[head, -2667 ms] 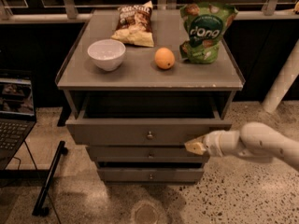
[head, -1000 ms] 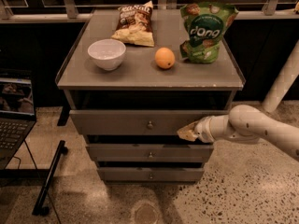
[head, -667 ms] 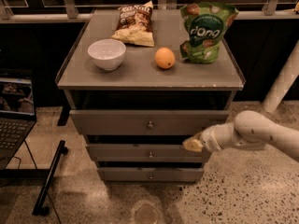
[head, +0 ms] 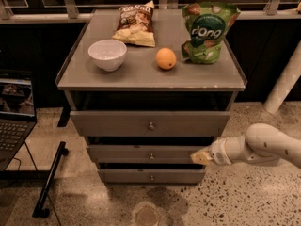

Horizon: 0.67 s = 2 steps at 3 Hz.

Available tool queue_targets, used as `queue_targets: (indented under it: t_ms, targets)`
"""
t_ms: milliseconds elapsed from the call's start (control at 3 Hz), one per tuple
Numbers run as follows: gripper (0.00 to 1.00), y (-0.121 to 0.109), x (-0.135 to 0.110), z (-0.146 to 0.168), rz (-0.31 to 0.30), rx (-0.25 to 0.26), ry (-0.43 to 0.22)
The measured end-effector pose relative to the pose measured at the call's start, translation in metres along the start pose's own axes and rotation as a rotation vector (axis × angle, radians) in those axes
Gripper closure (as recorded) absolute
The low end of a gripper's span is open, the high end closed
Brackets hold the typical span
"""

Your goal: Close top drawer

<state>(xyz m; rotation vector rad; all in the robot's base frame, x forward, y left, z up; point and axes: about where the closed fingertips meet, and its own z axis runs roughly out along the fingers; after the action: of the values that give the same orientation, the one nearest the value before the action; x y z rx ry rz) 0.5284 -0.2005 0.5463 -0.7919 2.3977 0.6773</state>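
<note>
Nearest, at four o'clock in the view, a white robot arm (head: 263,147) reaches in from the right over speckled floor. Its tan-tipped gripper (head: 201,157) sits just at the right end of the middle drawer (head: 141,153); whether it is spread or pressed together cannot be told. Below is the bottom drawer (head: 150,175). Above, at centre, the wide grey top drawer (head: 117,123) shows its small round knob, with a dark gap beneath the cabinet top (head: 141,74). An open laptop (head: 14,112) sits at nine o'clock. On top: a white bowl (head: 107,54), an orange (head: 166,59), then at one o'clock a green bag (head: 209,32) reading "dang", and at twelve a chip bag (head: 135,25) reading "Sea Salt".
</note>
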Motion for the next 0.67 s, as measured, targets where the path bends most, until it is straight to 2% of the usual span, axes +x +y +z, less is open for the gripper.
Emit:
queue_targets:
  t_ms: [667]
  targets:
    - [0.35,0.0000,-0.0002,0.0001,0.000,0.000,0.000]
